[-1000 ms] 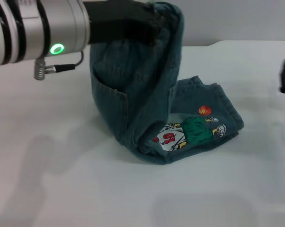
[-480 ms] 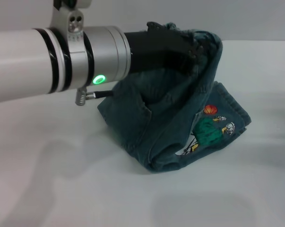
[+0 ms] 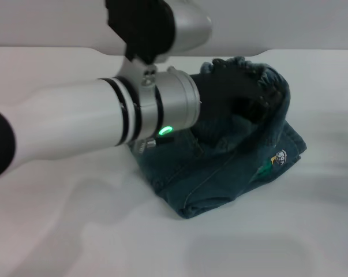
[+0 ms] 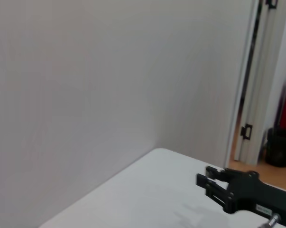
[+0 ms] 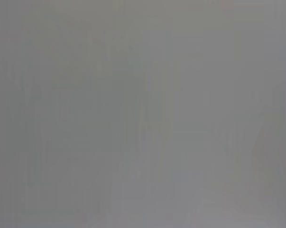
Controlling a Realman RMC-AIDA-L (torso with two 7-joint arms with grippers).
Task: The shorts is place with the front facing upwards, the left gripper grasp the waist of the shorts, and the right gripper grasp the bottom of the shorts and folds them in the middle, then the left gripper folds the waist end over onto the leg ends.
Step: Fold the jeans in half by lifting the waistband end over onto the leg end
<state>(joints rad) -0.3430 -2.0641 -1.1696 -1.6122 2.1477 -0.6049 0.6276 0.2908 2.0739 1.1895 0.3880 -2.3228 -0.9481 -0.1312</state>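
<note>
My left end effector (image 3: 260, 95) is closed on the waist (image 3: 249, 66) of the shorts (image 3: 220, 173), carrying it over the leg ends (image 3: 283, 156) on the counter (image 3: 75, 231). I should lower it flat before releasing. My right end effector (image 4: 228, 187) waits apart; I cannot tell its state.

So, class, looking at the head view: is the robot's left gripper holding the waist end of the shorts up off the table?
Yes: the left gripper pinches the gathered waist, raised above the rest of the shorts on the table.
</note>
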